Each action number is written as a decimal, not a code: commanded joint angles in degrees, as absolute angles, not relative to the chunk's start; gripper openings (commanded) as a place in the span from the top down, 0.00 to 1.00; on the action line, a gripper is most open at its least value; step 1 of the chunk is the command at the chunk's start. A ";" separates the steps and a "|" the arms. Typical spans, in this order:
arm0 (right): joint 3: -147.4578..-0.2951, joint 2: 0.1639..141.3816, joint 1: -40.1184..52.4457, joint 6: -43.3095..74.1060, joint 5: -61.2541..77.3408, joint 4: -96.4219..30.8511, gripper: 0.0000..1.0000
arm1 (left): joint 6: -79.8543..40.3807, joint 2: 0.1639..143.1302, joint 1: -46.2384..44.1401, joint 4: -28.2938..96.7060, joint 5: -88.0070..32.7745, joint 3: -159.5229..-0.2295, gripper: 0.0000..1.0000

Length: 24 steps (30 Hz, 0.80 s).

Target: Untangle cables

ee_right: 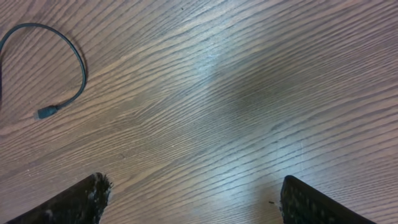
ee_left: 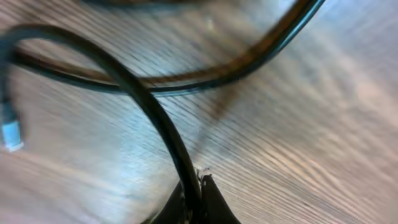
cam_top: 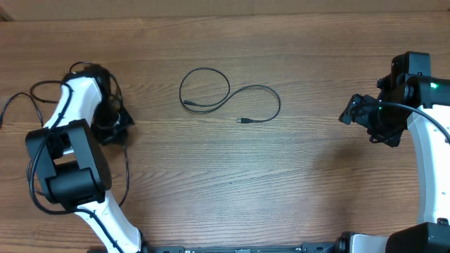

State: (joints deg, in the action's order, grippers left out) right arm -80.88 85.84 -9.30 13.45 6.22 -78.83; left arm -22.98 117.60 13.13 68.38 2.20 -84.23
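One thin black cable (cam_top: 229,86) lies on the table's middle in two loose loops, with a plug tip (cam_top: 242,121) at its right end. It also shows in the right wrist view (ee_right: 83,68), far left. My left gripper (cam_top: 114,126) is at the table's left; in the left wrist view the left gripper (ee_left: 199,179) is shut on a black cable (ee_left: 168,134) that arcs up and left. A second black cable (ee_left: 249,65) crosses behind it. A pale plug tip (ee_left: 9,132) lies at the left edge. My right gripper (ee_right: 196,193) is open and empty over bare wood.
Thin black cords trail around the left arm (cam_top: 70,161), one near the table's left edge (cam_top: 8,105). The right arm (cam_top: 422,126) stands at the right edge. The wood table (cam_top: 232,183) fills the views.
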 commanded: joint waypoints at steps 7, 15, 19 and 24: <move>-80.64 85.69 -9.39 13.39 6.55 -78.67 0.13 | -31.57 100.55 17.72 71.46 21.50 -124.86 0.96; -80.62 85.69 -9.39 13.39 6.57 -78.74 0.13 | -40.32 101.51 29.93 77.91 25.34 -124.44 0.61; -80.62 85.69 -9.39 13.39 6.57 -78.98 0.13 | -40.32 101.58 30.74 78.63 20.84 -124.44 0.28; -80.62 85.69 -9.39 13.41 6.57 -78.96 0.13 | -40.29 101.58 28.42 80.51 14.61 -124.44 0.29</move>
State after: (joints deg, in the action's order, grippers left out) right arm -80.88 85.84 -9.28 13.47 6.20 -79.11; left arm -39.09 101.82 30.35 79.75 19.59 -124.25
